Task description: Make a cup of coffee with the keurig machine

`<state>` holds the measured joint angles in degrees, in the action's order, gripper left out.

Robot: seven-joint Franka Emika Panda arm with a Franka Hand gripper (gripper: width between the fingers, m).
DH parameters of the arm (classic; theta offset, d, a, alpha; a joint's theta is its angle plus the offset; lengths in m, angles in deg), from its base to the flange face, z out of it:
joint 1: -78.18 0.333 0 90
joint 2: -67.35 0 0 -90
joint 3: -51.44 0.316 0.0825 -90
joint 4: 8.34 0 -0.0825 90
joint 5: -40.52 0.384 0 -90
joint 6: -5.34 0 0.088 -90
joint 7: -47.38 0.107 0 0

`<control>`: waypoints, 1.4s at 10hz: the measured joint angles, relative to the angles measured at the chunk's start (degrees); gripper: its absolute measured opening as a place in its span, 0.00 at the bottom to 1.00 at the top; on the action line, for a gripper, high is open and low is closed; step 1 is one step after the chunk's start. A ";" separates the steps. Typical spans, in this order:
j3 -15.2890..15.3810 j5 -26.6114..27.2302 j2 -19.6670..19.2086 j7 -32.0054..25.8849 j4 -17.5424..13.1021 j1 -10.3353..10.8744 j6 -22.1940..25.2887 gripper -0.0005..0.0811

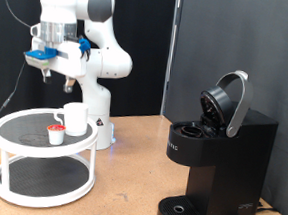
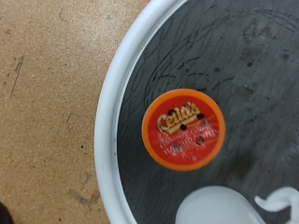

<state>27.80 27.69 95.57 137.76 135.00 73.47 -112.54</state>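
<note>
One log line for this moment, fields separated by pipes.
pincer: high above round table | pod: on top tier beside cup | keurig machine: lid open | cup: not at machine

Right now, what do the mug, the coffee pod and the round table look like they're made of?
The cup looks like glazed white ceramic: smooth, opaque and thick-walled. The coffee pod seems plastic with a printed foil or paper lid, judging by its flat orange-red label. The round table appears to be white painted metal or plastic, its dark top scuffed with fine swirl marks. The gripper hangs above, holding nothing.
</note>
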 joint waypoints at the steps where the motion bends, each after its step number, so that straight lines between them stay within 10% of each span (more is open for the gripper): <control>1: 0.03 -0.55 -0.43 0.00 1.33 -0.01 -1.92 0.91; 7: -0.14 -6.91 -2.48 0.16 10.08 -1.64 -13.75 0.91; 14: -0.30 -6.84 -6.97 0.21 11.70 -2.01 -19.45 0.91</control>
<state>27.51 20.85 88.60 137.98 146.70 71.46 -132.00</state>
